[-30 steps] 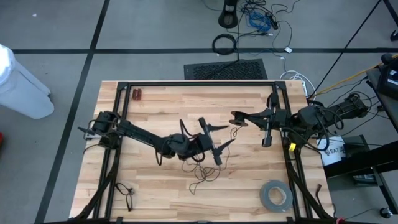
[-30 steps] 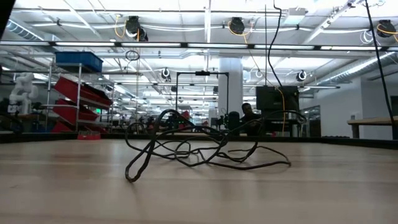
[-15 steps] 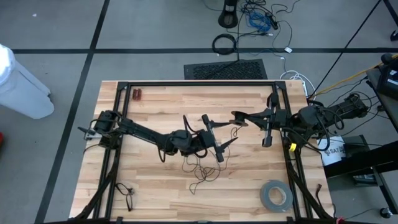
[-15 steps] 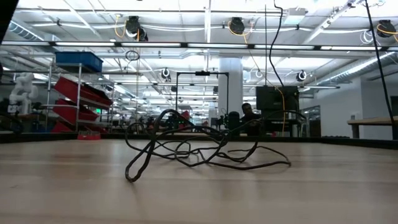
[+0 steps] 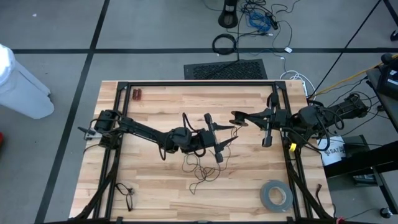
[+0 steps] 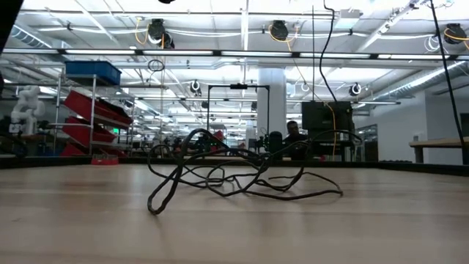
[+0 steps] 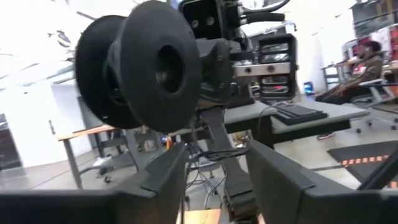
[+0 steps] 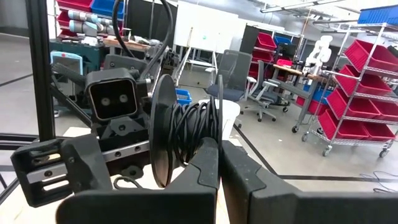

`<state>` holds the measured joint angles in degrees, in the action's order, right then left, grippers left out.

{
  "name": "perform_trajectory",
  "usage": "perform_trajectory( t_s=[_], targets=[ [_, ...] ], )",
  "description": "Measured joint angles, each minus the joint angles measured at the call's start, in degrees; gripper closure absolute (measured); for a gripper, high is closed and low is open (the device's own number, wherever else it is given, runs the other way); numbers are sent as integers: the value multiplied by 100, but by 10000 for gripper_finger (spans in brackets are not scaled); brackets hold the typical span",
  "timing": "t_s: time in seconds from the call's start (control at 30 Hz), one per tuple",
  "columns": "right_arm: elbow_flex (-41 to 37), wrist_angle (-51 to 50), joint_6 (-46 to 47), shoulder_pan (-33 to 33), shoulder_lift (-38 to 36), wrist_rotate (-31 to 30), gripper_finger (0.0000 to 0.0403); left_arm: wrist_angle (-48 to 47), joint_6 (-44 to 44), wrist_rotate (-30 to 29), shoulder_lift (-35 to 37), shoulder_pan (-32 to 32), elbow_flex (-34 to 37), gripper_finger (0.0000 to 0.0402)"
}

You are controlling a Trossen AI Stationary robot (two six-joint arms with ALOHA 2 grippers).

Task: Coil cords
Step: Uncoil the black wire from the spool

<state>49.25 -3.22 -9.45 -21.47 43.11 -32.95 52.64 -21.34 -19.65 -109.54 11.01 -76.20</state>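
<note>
A thin black cord point(image 5: 202, 168) lies in loose wiry loops on the wooden table point(image 5: 155, 106); the low view shows it as a tangle point(image 6: 234, 176). Part of it is wound on a black spool point(image 8: 186, 127), which sits at mid-table point(image 5: 238, 118) with my right gripper point(image 8: 219, 165) shut on it. My left gripper point(image 5: 229, 135) reaches in from the left and stands open just short of the spool's flat face point(image 7: 155, 62), its fingers point(image 7: 168, 177) apart with the thin black cord between them. My right gripper pinches the spool's thin flange point(image 8: 219, 124) at its edge between its two fingers. It comes level from the table's right side. The spool is lifted clear of the table, standing on edge with wound cord point(image 8: 194, 127) beside the fingers.
A grey tape roll point(image 5: 275, 195) lies near the right front corner. A small black item point(image 5: 126, 190) lies at the left front, and small red pieces point(image 5: 137, 94) at the far left. Black frame rails point(image 5: 199, 83) border the table. A thick cable loop point(image 5: 224, 43) lies on the floor beyond.
My left gripper has swung a little toward the table's right, closer to the spool. The cord tangle on the table and my right gripper have kept still.
</note>
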Motion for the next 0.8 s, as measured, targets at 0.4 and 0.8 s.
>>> perform_trajectory(
  t_s=[0.4,0.8],
  targets=[
    [0,43,-22,0,-1,-2,403,-67,81,156,0,-42,0,353],
    [-2,70,-22,0,4,0,403,-507,605,161,0,-95,0,391]
  ],
)
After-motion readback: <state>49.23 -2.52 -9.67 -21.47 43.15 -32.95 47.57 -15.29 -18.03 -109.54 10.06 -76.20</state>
